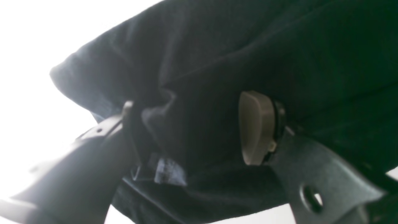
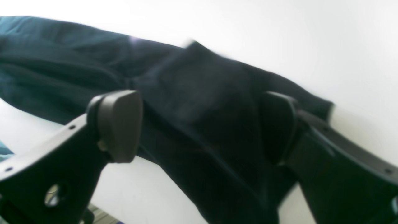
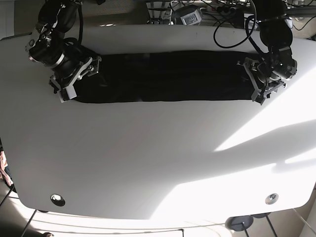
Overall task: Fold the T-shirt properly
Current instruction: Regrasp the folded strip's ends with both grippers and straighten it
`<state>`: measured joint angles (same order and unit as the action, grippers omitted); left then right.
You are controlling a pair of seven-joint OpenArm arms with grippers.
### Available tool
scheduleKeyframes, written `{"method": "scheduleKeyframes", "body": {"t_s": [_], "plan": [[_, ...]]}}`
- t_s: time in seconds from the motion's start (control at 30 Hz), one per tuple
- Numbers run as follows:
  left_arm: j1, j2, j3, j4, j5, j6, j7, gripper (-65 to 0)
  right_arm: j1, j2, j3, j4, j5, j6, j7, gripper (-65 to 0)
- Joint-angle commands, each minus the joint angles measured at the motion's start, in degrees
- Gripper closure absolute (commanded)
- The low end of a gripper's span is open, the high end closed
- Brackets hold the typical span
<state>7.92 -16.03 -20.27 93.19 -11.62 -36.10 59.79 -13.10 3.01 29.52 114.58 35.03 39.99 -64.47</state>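
Your left hand (image 1: pixel 199 130): fingers partly open, beige pad (image 1: pixel 256 127) against a bunched fold of the dark T-shirt (image 1: pixel 248 56); one finger is buried in cloth, so you can't tell if it actually grips. Your right hand (image 2: pixel 202 127): fingers wide apart, straddling the other end of the shirt, no clamp visible. From the base view, the T-shirt (image 3: pixel 163 76) lies as a long narrow band across the far part of the white counter (image 3: pixel 158 158), one hand at each end.

table (image 3: pixel 148 158) front bare, cables (image 3: pixel 222 12) behind, seemingly off-table
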Motion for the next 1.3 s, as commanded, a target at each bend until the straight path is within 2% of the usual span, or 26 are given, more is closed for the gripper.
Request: {"method": "scheduleKeyframes", "body": {"t_s": [0.03,0.3,0.33,0.4,0.47,0.53,0.63,0.77,0.9,1.0,1.03,1.13,1.17,1.3], "plan": [[-0.3,-0.8,-0.2,0.8,0.4,-0.1,-0.1,-37.8,-0.5,0.6,0.2,1.0,0.8,0.01,1.2,-56.3],[-0.3,-0.7,-0.2,0.8,0.4,-0.1,-0.1,-37.8,-0.9,1.1,-1.9,-2.0,0.8,0.01,1.6,-54.9],[-0.3,-0.7,-0.2,0.7,0.4,-0.1,-0.1,-37.8,-0.6,1.1,-2.3,-3.8,-0.2,0.01,1.9,-51.8],[-0.3,-0.7,-0.1,0.7,0.4,-0.1,-0.1,-37.8,-0.2,0.7,-2.7,-9.6,-6.8,0.01,6.8,-33.8],[-0.3,-0.5,-0.1,0.7,0.4,-0.1,-0.1,-37.8,1.2,0.6,-2.7,-14.5,-11.2,0.01,9.6,-19.5],[-0.3,-0.5,-0.1,0.5,0.4,-0.1,-0.1,-37.8,2.7,0.7,-2.7,-19.0,-13.9,0.01,10.1,-11.4],[-0.4,-0.5,-0.1,0.3,0.4,-0.1,-0.1,-37.8,4.7,1.1,-2.6,-24.9,-16.8,0.01,14.0,-10.9],[-4.4,-0.4,1.7,-4.3,0.4,0.0,-0.1,-37.8,9.0,3.0,-2.3,-32.0,-20.0,0.01,18.6,-10.9],[-10.2,-0.4,2.1,-10.1,0.2,-0.1,-0.1,-37.8,13.1,6.2,-2.2,-35.8,-19.9,0.01,19.1,-10.9],[-10.2,-0.4,1.9,-3.6,-0.1,-1.2,0.0,-37.8,13.2,6.4,-2.2,-34.1,-20.0,0.01,19.0,-10.9],[-10.1,-0.5,1.7,-1.1,-1.3,-3.4,0.0,-37.8,13.1,6.3,-2.2,-33.0,-19.9,0.01,19.0,-10.9],[-7.4,-0.4,-7.3,3.6,-8.7,-3.9,0.2,-38.1,12.8,5.9,-2.2,-31.3,-19.9,0.01,18.6,-10.9],[-6.6,-0.5,-11.1,3.5,-12.7,-3.9,0.3,-38.3,12.8,5.9,-2.2,-31.5,-19.9,0.01,17.9,-10.9],[-4.1,-1.9,-17.6,-3.5,-23.3,-3.9,0.3,-38.5,12.8,5.9,-2.2,-31.4,-19.9,0.01,17.7,-10.9]]}}
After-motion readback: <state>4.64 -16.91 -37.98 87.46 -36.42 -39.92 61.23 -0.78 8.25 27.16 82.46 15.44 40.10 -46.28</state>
